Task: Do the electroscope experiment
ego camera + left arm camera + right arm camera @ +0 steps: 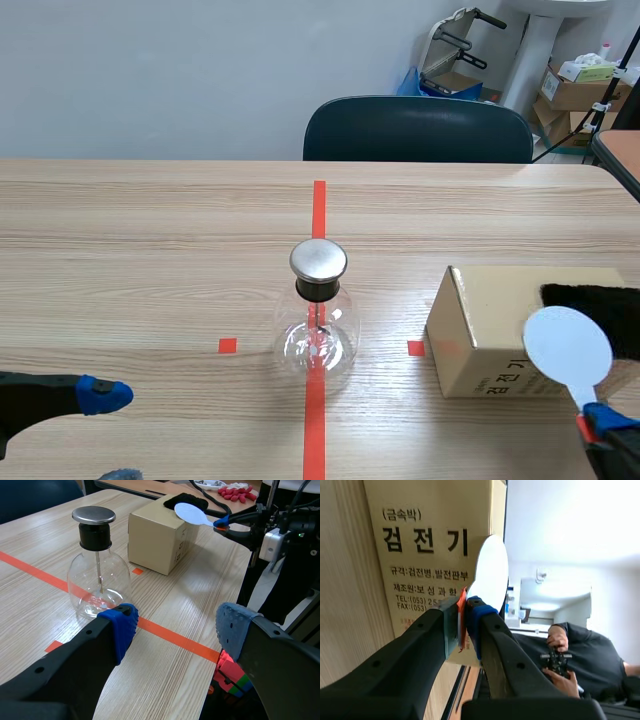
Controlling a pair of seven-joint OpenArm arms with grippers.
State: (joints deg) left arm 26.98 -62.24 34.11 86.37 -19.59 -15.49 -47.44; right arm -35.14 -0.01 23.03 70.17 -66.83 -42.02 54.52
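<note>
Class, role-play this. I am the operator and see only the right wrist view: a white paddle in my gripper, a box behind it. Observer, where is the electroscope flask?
Observer: The flask stands on the long tape line between the arms, on the left arm's side of the box, apart from it.
Operator: Is the left gripper near it?
Observer: The left gripper is open, holding nothing, short of the flask.
Operator: Anything on the box?
Observer: A black furry cloth lies on its top, beyond the paddle.
</note>
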